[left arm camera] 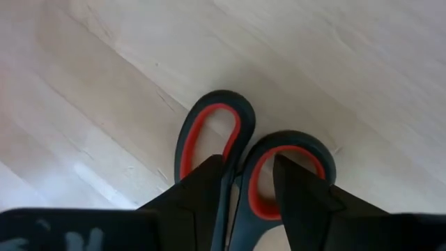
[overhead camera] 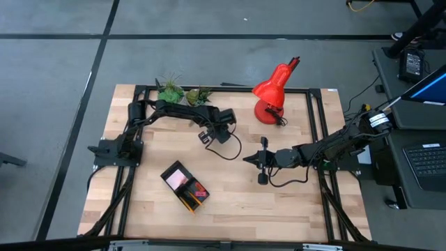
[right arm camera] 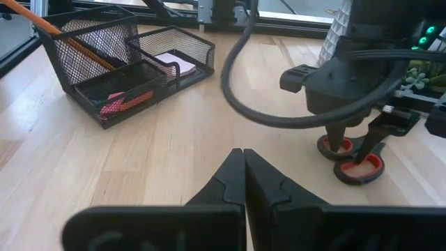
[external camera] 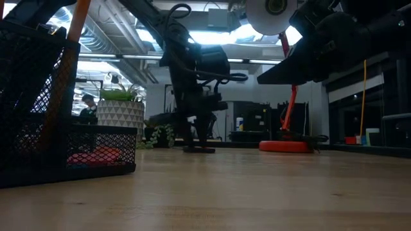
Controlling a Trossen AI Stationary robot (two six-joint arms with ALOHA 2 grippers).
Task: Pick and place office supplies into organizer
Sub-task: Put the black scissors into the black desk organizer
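Note:
Scissors [left arm camera: 245, 129] with black handles lined in red lie flat on the wooden table [overhead camera: 230, 202] near its middle. My left gripper [left arm camera: 247, 162] points down over the handles, open, one finger over each loop and the two inner rims in the gap between them. The right wrist view shows the same from the side, the left gripper [right arm camera: 354, 143] down at the scissors [right arm camera: 357, 180]. My right gripper [overhead camera: 249, 159] hangs shut above the table to the right of them. The organizer [overhead camera: 185, 185], a black mesh tray, stands toward the near edge; it holds an orange pencil [right arm camera: 70, 42], a pink pad [right arm camera: 174, 63] and small red and pink pieces [right arm camera: 118, 103]. My left gripper comes from above with its fingers [left arm camera: 300, 195] reaching down into the two handle loops [right arm camera: 334, 149] of the scissors, which lie flat on the table. I cannot tell whether the fingers touch the handles.
A red desk lamp [overhead camera: 272, 94] stands at the far right of the table and two green plants [overhead camera: 182, 92] at the far edge. Metal frame rails [overhead camera: 317, 125] run along the table's sides. Bare wood lies between the scissors and the organizer.

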